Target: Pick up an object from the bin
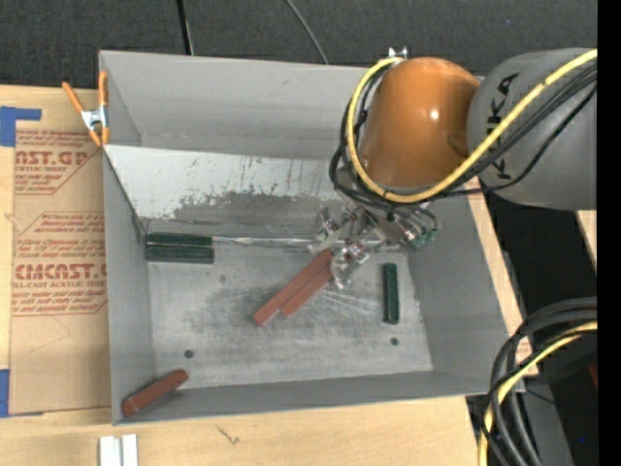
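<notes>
red-brown stick (pixel 294 293), bin (pixel 243 105) centre; end effector (pixel 344 255) over tip; arm (pixel 543 115) lettered kuka

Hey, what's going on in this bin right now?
A robot arm reaches into the grey bin from the right. Its gripper is down at the upper end of two reddish-brown sticks lying side by side mid-bin, not lifted. One dark green bar lies just right of it, two more by the left wall, and a reddish stick in the near-left corner.

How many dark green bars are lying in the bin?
3. The two left dark green bars lie side by side by the back wall; the right dark green bar lies on the floor just below the arm. The arm may hide more.
</notes>
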Robot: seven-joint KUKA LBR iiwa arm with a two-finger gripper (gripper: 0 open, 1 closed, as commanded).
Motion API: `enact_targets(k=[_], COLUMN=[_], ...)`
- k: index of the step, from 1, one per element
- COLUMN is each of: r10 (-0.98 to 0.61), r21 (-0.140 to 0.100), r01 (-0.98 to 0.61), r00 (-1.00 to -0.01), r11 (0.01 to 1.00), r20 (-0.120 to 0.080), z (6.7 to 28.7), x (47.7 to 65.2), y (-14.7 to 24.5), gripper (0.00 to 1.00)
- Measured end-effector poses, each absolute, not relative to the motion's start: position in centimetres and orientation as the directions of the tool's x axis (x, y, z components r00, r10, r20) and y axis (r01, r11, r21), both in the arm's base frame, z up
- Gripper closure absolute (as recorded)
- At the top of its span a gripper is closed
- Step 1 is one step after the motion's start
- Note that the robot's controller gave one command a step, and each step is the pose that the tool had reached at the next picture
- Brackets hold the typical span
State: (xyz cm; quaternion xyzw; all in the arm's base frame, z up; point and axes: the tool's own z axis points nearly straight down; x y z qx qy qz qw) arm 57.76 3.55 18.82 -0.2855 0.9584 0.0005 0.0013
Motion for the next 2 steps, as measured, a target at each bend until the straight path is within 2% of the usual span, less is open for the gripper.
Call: enact_targets(k=[1,2], r10=[-0.547,-0.825], r21=[0.0,-0.003], r01=[-0.547,-0.825], r00=[-0.837,-0.565], r11=[0.837,0.565], r20=[-0.003,-0.004], z=[18.8,29.3], x=[57.8,56.4], y=[3.5,-0.1], gripper=[1.0,1.0])
